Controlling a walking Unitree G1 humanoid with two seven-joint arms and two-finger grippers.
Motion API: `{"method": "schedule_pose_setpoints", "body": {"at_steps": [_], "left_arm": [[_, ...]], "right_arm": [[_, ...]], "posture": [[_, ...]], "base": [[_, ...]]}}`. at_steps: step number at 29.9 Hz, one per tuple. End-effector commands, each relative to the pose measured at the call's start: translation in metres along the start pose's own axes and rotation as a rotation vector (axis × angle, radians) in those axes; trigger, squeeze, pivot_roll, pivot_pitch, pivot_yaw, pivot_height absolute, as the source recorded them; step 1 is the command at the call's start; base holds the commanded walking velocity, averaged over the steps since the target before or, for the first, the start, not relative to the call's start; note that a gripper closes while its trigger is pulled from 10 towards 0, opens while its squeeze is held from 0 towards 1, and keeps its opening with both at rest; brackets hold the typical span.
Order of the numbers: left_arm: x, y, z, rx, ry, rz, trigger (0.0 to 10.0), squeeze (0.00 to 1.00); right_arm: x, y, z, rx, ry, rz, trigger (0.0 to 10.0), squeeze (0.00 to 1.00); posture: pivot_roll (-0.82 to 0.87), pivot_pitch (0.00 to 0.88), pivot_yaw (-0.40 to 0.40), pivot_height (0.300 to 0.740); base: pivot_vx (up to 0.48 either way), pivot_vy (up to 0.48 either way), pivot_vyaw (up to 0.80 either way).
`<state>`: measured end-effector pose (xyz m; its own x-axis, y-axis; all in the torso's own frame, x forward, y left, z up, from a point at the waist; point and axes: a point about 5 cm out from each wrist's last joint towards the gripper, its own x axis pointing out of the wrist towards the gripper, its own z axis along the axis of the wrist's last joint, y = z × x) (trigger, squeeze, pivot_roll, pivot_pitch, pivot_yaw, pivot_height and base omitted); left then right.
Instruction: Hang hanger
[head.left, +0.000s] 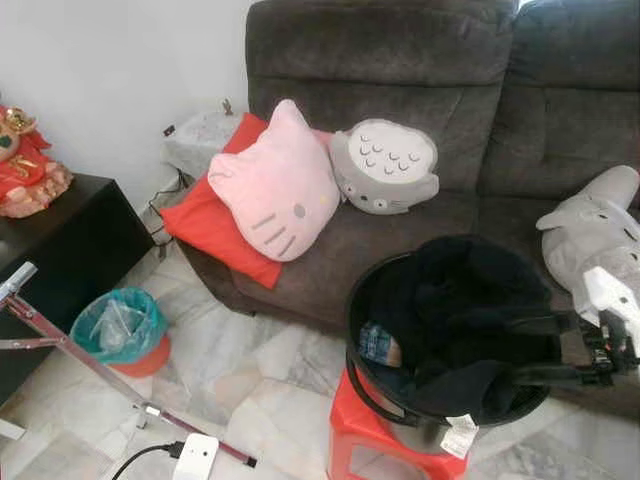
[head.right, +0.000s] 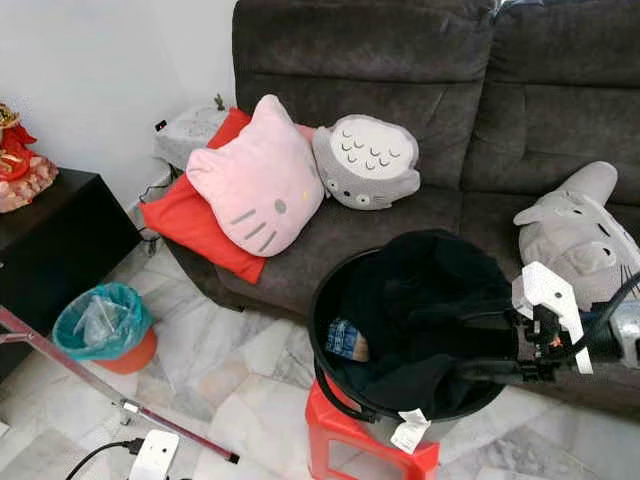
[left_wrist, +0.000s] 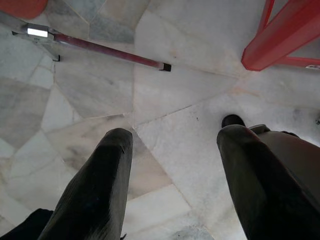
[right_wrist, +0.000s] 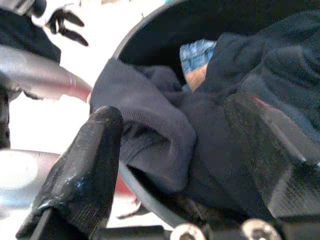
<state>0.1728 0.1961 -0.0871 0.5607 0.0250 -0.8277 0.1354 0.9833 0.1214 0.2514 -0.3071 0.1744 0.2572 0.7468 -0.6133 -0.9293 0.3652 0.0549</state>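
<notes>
A black basket (head.left: 353, 312) stands on a red stool (head.left: 350, 425) in front of the sofa. It is heaped with dark clothes (head.left: 460, 300), and a bit of blue denim (head.left: 380, 343) shows at its left side. My right gripper (head.left: 515, 350) reaches in from the right over the basket's near rim. It is open, and in the right wrist view its fingers (right_wrist: 85, 165) stand either side of a fold of dark cloth (right_wrist: 150, 130) draped over the rim. My left gripper (left_wrist: 176, 135) hangs open above the marble floor (left_wrist: 100, 85), holding nothing.
On the dark sofa (head.left: 400, 60) lie a pink cat cushion (head.left: 275, 185), a red cushion (head.left: 200, 225), a grey owl cushion (head.left: 385, 165) and a grey plush (head.left: 590, 230). At the left are a black cabinet (head.left: 60, 250), a teal bin (head.left: 118, 325) and a red rack bar (head.left: 90, 370).
</notes>
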Motion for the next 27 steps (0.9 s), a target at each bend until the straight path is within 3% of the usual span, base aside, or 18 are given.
{"method": "schedule_pose_setpoints", "body": {"at_steps": [1,12,13,14,27], "left_arm": [[-0.001,0.002,-0.004,-0.008,0.016,0.008,10.0,0.0],[-0.001,0.001,-0.004,-0.017,0.014,0.01,10.0,0.0],[-0.001,0.001,-0.004,-0.019,0.014,0.011,10.0,0.0],[-0.001,0.001,-0.004,-0.019,0.013,0.011,10.0,0.0],[-0.001,0.001,-0.005,-0.028,0.013,0.012,10.0,0.0]], "right_arm": [[0.002,-0.001,0.0,-0.033,0.056,0.027,10.0,1.0],[0.004,-0.008,-0.001,-0.077,0.153,0.045,10.0,1.0],[0.004,-0.01,-0.001,-0.095,0.162,0.037,10.0,0.33],[0.004,-0.011,-0.001,-0.105,0.167,0.033,10.0,0.0],[0.02,-0.022,0.004,-0.145,0.117,-0.007,10.0,0.0]], "posture": [[-0.13,0.0,0.128,0.74],[-0.12,0.0,0.117,0.74],[-0.12,0.0,0.116,0.74],[-0.12,0.0,0.115,0.74],[-0.12,0.0,0.106,0.74]], "base": [[0.0,0.0,0.0],[0.0,0.0,0.0],[0.0,0.0,0.0],[0.0,0.0,0.0],[0.0,0.0,0.0]]}}
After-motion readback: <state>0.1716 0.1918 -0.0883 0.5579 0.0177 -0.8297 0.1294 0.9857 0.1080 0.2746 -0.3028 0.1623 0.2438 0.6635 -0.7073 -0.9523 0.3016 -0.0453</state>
